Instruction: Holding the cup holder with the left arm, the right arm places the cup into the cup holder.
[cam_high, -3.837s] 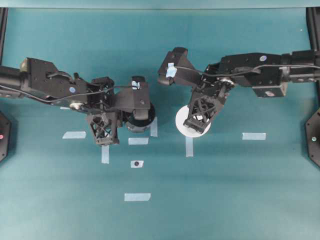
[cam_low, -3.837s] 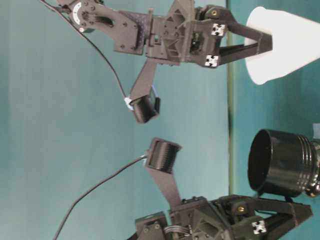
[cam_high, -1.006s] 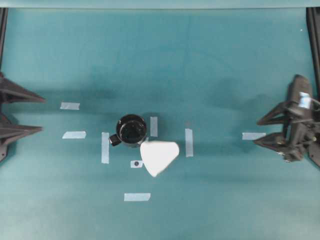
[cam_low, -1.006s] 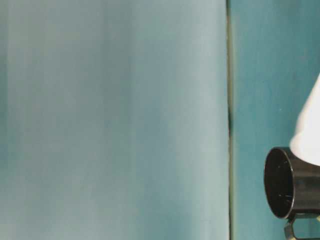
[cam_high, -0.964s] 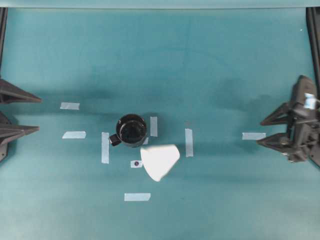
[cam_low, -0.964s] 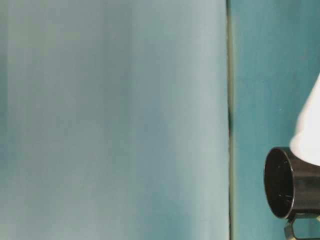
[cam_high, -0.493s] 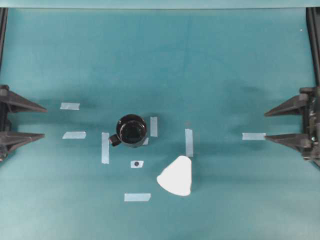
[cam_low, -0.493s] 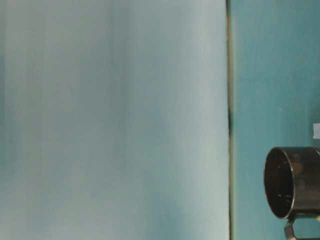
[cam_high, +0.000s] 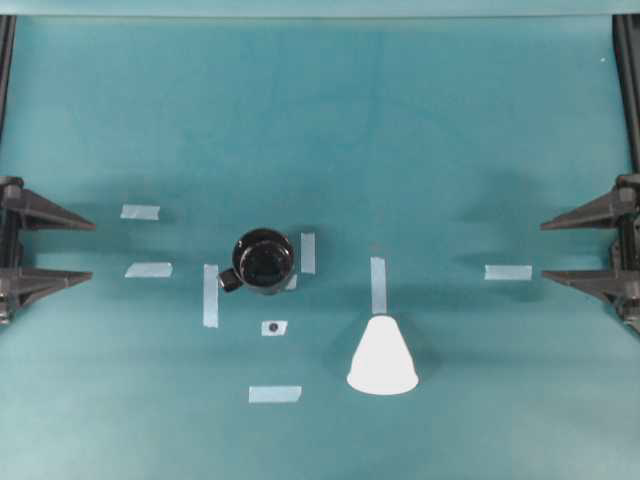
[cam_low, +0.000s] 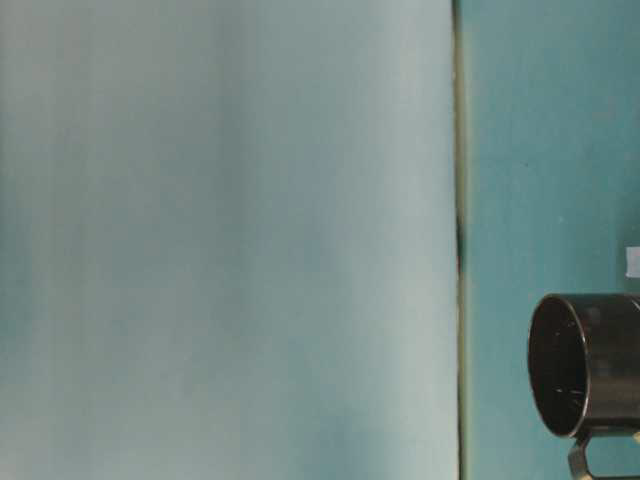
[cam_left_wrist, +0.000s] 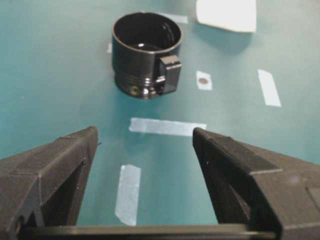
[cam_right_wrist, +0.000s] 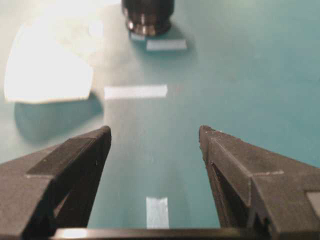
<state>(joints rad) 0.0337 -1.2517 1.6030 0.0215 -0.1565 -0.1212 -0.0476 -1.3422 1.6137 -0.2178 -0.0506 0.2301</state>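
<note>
The black cup holder (cam_high: 263, 262) stands upright on the teal table, left of centre, its handle toward the lower left. It also shows in the table-level view (cam_low: 590, 365) and in both wrist views (cam_left_wrist: 145, 55) (cam_right_wrist: 148, 17). The white cup (cam_high: 382, 358) lies on its side to the holder's lower right, rim toward the front edge. It shows in both wrist views (cam_left_wrist: 226, 14) (cam_right_wrist: 47, 70). My left gripper (cam_high: 90, 250) (cam_left_wrist: 145, 132) is open and empty at the left edge. My right gripper (cam_high: 545, 250) (cam_right_wrist: 154, 131) is open and empty at the right edge.
Several pale tape strips mark the table around the holder, such as one beside the cup (cam_high: 378, 285) and one near the right gripper (cam_high: 508, 272). A small tape piece with a black dot (cam_high: 273, 327) lies just in front of the holder.
The arms, earlier at the holder and the cup, now rest open at the table's sides. The cup has rolled from beside the holder toward the right front, its rim swinging to the front edge.
</note>
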